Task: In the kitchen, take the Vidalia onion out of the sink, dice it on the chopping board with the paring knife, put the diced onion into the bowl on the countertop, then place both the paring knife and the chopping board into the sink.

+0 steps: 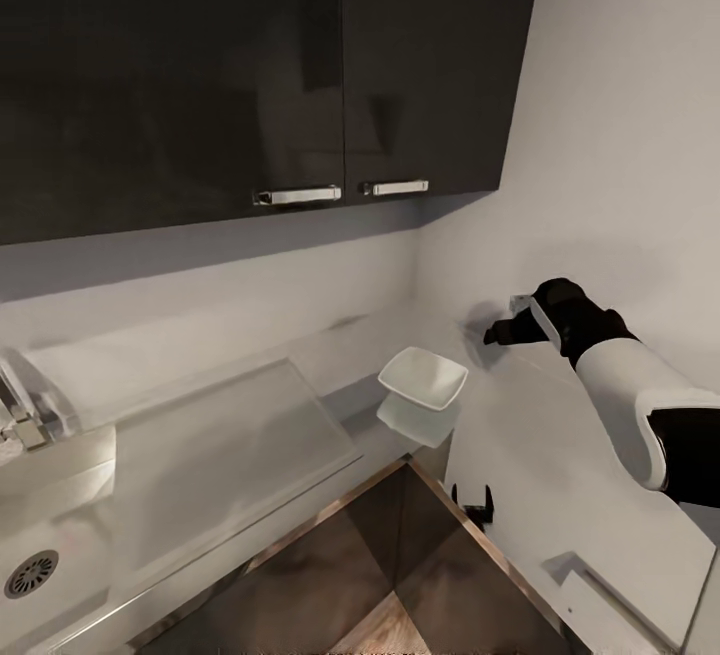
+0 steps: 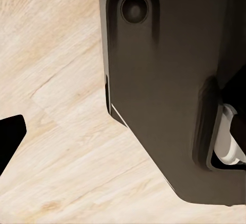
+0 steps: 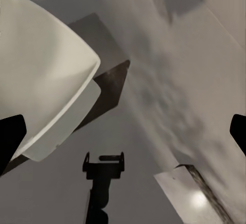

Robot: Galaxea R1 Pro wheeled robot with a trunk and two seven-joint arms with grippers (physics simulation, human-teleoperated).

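Note:
The bowl [image 1: 423, 377] is a white squarish dish on the glossy grey countertop [image 1: 520, 435], near the corner of the kitchen. It also lies close under my right wrist camera [image 3: 41, 75]. My right gripper [image 1: 497, 335] hovers just to the right of the bowl, by the pale wall, open with nothing between its fingers [image 3: 123, 131]. The sink [image 1: 60, 495] is at the far left, with its round drain [image 1: 30, 573], tap [image 1: 20, 415] and flat drainboard [image 1: 220, 435]. My left gripper [image 2: 123, 131] hangs over the wood floor beside the robot's dark base, open and empty. The Vidalia onion, chopping board and paring knife are out of view.
Dark glossy upper cabinets [image 1: 250, 65] with chrome handles [image 1: 300, 195] hang over the counter. A small black forked shape [image 1: 472, 505] shows on the shiny surface near the counter's inner corner. Dark brown cabinet fronts or floor [image 1: 390, 555] lie below the counter edge.

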